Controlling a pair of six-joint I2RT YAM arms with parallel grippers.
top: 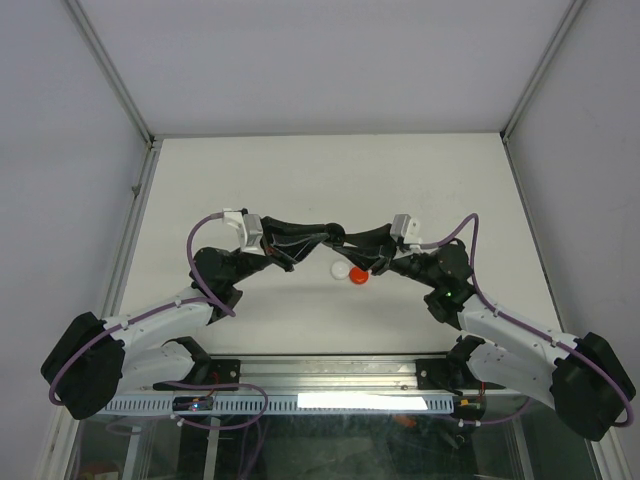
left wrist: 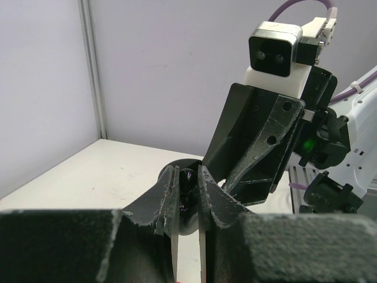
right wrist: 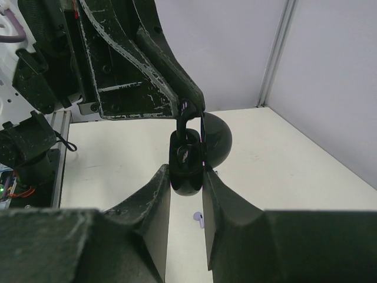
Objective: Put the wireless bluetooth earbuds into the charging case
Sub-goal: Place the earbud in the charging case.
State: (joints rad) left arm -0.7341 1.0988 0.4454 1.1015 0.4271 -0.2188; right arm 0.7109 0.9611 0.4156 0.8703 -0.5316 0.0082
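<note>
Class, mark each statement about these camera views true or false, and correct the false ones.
1. The right gripper grips a black charging case with its lid open. True.
2. The left gripper is open and empty. False: it is shut on a black earbud, right above the case.
3. A red round case lies beside a white round case on the table. True.
4. The two grippers are far apart at opposite table edges. False: they meet over the table's middle.
</note>
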